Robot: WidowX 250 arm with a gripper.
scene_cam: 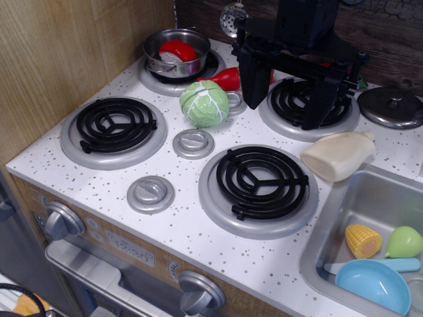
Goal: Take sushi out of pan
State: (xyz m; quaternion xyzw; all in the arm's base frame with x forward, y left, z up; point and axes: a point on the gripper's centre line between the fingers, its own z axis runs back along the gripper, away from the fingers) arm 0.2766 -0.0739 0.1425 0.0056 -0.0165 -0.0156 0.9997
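The pan [176, 53] is a small shiny steel pot on the back left burner. The sushi [178, 51], with a glossy red top over a white base, lies inside it. My black gripper [285, 99] hangs over the back right burner, to the right of the pan and apart from it. Its two fingers [254, 89] are spread wide with nothing between them.
A green cabbage [205, 104] sits just in front of the pan, with a red toy [228, 78] behind it. A steel lid [391, 107] lies at the far right. A cream bottle [338, 155] lies by the sink [360, 198], which holds corn, a green fruit and a blue bowl.
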